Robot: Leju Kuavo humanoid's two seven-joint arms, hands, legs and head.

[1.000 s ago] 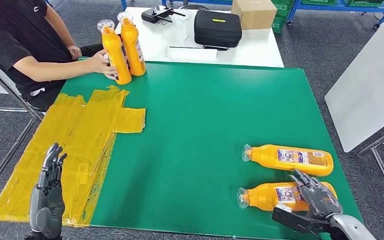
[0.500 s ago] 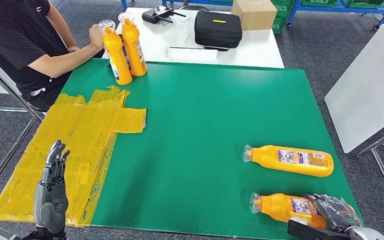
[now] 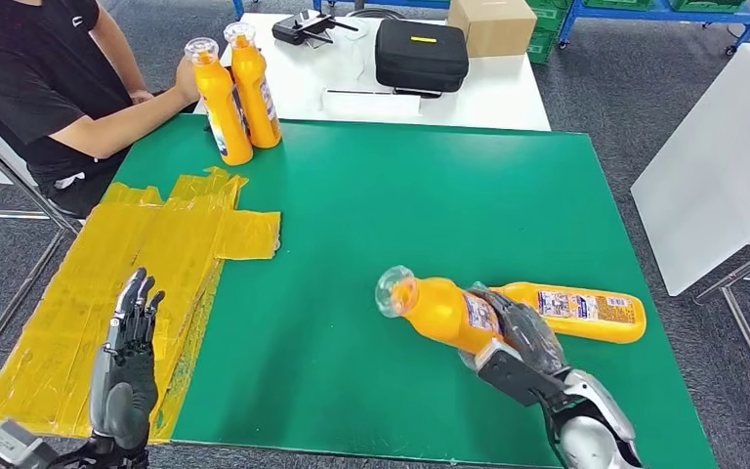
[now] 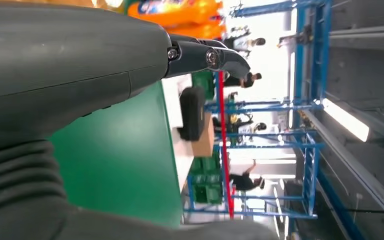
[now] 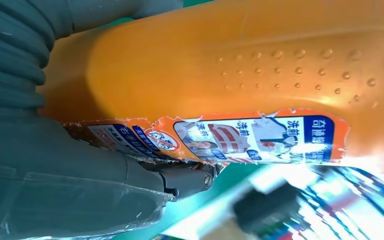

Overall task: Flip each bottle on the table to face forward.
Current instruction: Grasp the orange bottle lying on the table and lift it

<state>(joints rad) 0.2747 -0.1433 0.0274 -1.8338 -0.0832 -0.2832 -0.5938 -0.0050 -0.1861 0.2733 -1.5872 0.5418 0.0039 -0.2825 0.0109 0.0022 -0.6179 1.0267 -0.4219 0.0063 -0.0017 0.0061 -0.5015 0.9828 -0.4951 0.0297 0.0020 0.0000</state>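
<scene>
My right hand (image 3: 516,337) grips an orange bottle (image 3: 439,309) around its body and holds it lifted and tilted, clear cap toward the left, above the green mat (image 3: 391,215). In the right wrist view the same bottle (image 5: 260,65) shows its torn label against my fingers (image 5: 180,175). A second orange bottle (image 3: 586,312) lies on its side on the mat just behind my right hand. Two more orange bottles (image 3: 232,90) stand upright at the mat's far left corner. My left hand (image 3: 125,371) hovers open over the yellow sheet, fingers straight.
A person in black sits at the far left, a hand (image 3: 187,80) by the upright bottles. Yellow plastic sheets (image 3: 137,283) cover the mat's left side. A black case (image 3: 422,54) and cardboard box (image 3: 493,23) lie on the white table beyond.
My right hand has lifted the near bottle off the mat and swung it left and upward. The person's hand has let go of the upright bottles. My left hand moved slightly to the right.
</scene>
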